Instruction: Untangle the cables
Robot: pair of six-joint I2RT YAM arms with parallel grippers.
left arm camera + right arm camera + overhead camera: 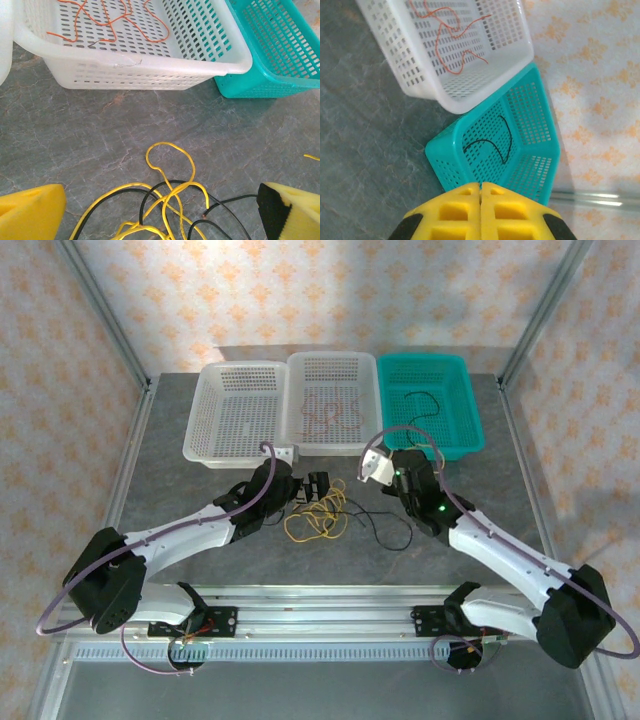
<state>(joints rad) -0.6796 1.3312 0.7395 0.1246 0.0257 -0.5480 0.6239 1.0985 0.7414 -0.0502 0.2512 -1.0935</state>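
At the near edge of the desk [180, 500] the two arms reach forward and inward over the grey surface. Between them, on the bare desk, lies a small tangle: a yellow cable [312, 523] [170, 200] in loose loops, crossed and threaded by a black cable [385, 530] [150, 195] that trails off to the right. The left end effector [318, 487] [160, 215] hangs at the far side of this tangle with its yellow pads [30, 212] wide apart and the loops lying between them on the desk; whether it touches them I cannot tell. The right end effector [375, 468] [481, 210] is just beyond the tangle, raised, its fingers pressed together with nothing seen between them. Farther back three baskets stand side by side: a white basket [205, 430] on the left, a middle basket [330, 448] [135, 70] [420, 85] that holds a red cable [330, 410] [107, 20] [450, 37] spread loosely over its floor, and a teal basket [470, 410] [260, 85] [445, 165] on the right, touching the middle one, with a short black cable [420, 405] [492, 145] curved inside it
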